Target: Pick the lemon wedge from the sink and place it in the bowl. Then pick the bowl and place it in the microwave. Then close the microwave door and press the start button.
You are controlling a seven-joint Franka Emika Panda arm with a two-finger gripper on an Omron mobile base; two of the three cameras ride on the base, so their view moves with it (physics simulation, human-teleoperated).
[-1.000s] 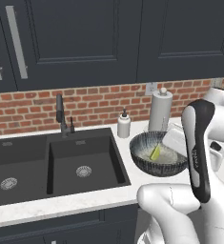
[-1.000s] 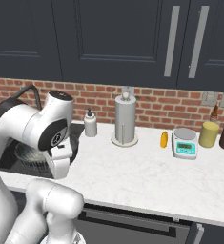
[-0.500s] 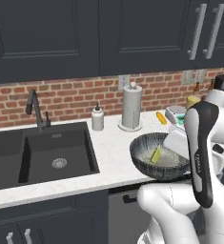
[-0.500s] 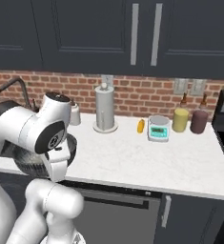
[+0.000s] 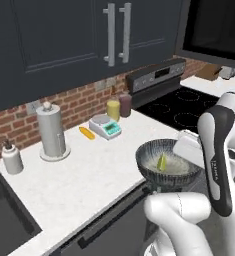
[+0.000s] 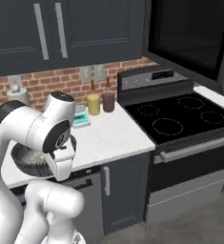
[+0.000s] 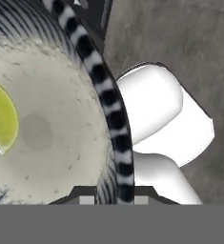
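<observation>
1. Since the earlier frames the whole scene has slid leftward in both base views — the base has driven on, not the things. The sink (image 5: 4, 220) is now only a dark corner at the lower left of the left base view, and a black stove (image 6: 180, 116) has come in on the right, where before there was only counter.
2. My reading: the lemon step is done and the bowl is being carried toward the microwave (image 6: 189, 38), whose dark open front hangs at the upper right of the right base view.
3. At the left of the left base view stand a soap bottle (image 5: 12, 159) and a paper towel roll (image 5: 51, 132); near the centre sit a small scale (image 5: 105, 126) and two jars (image 5: 119, 106) by the brick wall.
4. At centre right the bowl (image 5: 166, 162) is held off the counter, out past its edge.
5. Inside it lies the lemon wedge (image 7: 1, 119) — at the left edge of the hand view, on the pale speckled floor.
6. The gripper (image 7: 114, 199), at the bottom of the hand view, is clamped across the bowl's striped rim, one finger on each side.
</observation>
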